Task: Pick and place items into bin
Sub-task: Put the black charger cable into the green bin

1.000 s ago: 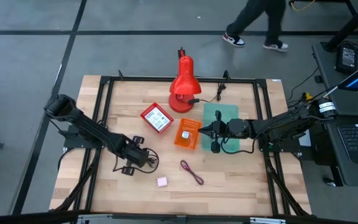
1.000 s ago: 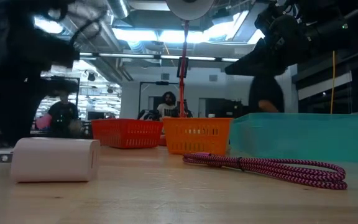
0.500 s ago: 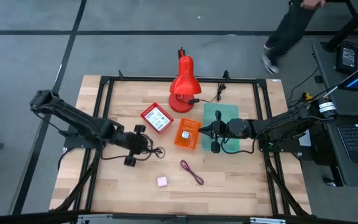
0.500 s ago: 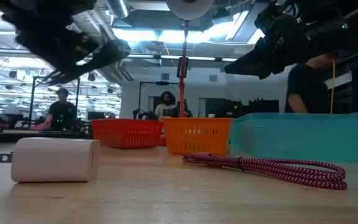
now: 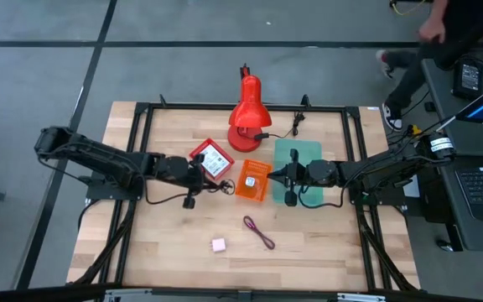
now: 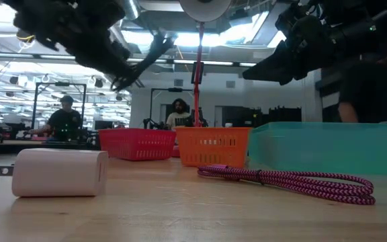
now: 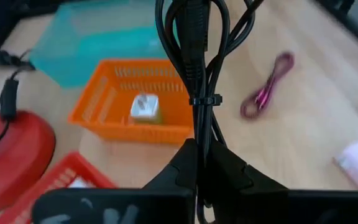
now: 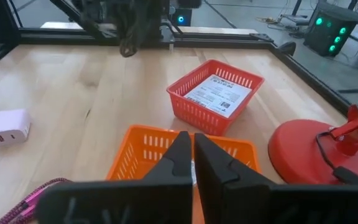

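Note:
My left gripper [image 5: 201,174] hangs above the table beside the red basket [image 5: 211,158], shut on a tied bundle of black cable [image 7: 194,56]. My right gripper [image 8: 190,158] is shut and empty, held still over the orange basket [image 5: 252,179] next to the teal bin [image 5: 298,168]. A small white piece [image 7: 145,107] lies in the orange basket. A white printed card [image 8: 216,94] lies in the red basket. On the bare wood at the near side lie a pink cube [image 5: 218,245] and a maroon cord loop [image 5: 258,231]. My left gripper pinches the black cable bundle between its two fingers just behind the bundle's tie [image 7: 204,101]. The fingers slant downward from the table's left and run along the bundle. The cable's loops [image 5: 221,186] stick out ahead of the fingertips, clear of the table.
A red desk lamp [image 5: 246,113] stands at the far middle, its cord running toward the teal bin. A black frame rims the table [image 5: 141,243]. People move in the room beyond. Open wood lies around the pink cube and the maroon cord.
My left gripper has carried the black cable up and toward the table's far and right side, from near the pink cube to beside the red basket. It has tipped from pointing steeply down to a shallower slant. It has stayed shut on the cable.

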